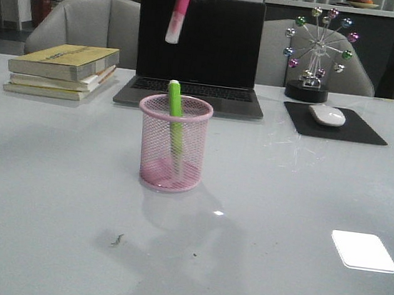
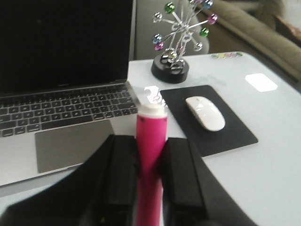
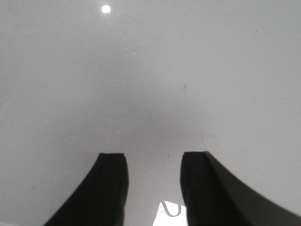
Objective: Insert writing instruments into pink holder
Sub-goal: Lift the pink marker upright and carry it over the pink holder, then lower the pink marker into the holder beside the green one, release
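Pink highlighter (image 1: 180, 9), clamped in our left claw (image 2: 150, 181), needs lowering plumb into pink holder (image 1: 172, 143) at 6 o'clock, beside green highlighter (image 1: 175, 120); right claw (image 3: 153, 188) gapes empty.

In the front view, the bright pink highlighter marker (image 1: 180, 12) runs off the top edge, so whatever holds it is unseen. The lime green highlighter's (image 1: 175, 120) lower half shows only dimly through the pink wire-mesh cup (image 1: 172, 143). In the left wrist view, the black gripper fingers (image 2: 123, 181) hide the pink marker's sides, and the bottom edge crops both.
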Action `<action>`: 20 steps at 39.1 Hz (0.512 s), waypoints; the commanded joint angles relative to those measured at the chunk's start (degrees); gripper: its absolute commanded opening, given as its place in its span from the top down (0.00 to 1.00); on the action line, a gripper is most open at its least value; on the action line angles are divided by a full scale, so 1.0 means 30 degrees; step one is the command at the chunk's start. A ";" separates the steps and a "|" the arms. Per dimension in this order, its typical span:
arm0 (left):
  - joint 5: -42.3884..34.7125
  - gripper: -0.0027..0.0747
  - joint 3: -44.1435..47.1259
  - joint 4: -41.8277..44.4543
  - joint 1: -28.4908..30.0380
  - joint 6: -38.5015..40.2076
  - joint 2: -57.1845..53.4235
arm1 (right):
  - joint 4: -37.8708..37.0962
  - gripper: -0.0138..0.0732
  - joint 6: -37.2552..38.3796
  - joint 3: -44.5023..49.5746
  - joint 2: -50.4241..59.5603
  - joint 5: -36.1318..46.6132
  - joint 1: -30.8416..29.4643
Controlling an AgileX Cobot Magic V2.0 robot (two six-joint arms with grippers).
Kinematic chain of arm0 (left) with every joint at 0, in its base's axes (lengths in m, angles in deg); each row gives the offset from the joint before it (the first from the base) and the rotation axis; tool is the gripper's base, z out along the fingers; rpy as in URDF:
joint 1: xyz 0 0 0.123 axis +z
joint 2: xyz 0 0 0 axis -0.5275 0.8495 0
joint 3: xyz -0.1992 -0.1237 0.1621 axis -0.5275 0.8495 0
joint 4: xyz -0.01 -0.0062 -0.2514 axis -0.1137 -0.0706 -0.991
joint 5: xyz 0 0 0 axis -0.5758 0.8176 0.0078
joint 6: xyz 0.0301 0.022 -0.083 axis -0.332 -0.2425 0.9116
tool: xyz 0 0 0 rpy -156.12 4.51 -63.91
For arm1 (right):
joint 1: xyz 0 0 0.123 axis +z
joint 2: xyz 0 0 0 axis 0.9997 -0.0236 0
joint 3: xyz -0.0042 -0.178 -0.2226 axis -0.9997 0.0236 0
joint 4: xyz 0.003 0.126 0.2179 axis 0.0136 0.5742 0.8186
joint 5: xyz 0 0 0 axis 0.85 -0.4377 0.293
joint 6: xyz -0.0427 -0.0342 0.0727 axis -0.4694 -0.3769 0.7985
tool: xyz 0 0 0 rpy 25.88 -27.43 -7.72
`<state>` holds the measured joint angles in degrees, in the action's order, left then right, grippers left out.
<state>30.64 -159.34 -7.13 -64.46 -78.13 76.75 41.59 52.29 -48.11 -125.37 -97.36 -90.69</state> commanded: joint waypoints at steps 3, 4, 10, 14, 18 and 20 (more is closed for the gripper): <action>-0.4422 0.84 0.1051 -0.0351 -0.1139 0.0143 -0.1155 | 0.0029 0.39 -0.0044 -0.0507 0.0484 0.0768 -0.0063; -0.4977 0.84 0.1349 -0.0361 -0.1336 0.0143 -0.1155 | 0.0029 0.39 -0.0044 -0.0507 0.0484 0.0768 -0.0063; -0.8673 0.84 0.3803 -0.1031 -0.2311 0.0143 -0.1155 | 0.0029 0.39 -0.0044 -0.0507 0.0484 0.0768 -0.0063; -1.1021 0.84 0.5400 -0.1885 -0.2721 0.0143 -0.1155 | 0.0029 0.39 -0.0044 -0.0507 0.0484 0.0730 -0.0063; -1.2439 0.84 0.6508 -0.2029 -0.2951 0.0143 -0.1155 | 0.0029 0.39 -0.0044 -0.0507 0.0484 0.0730 -0.0063; -1.2562 0.84 0.6881 -0.2100 -0.3005 0.0143 -0.1155 | 0.0029 0.39 -0.0044 -0.0507 0.0484 0.0730 -0.0063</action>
<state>0.71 -138.79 -12.80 -72.76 -78.13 76.75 41.59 52.29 -48.11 -125.37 -97.36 -90.69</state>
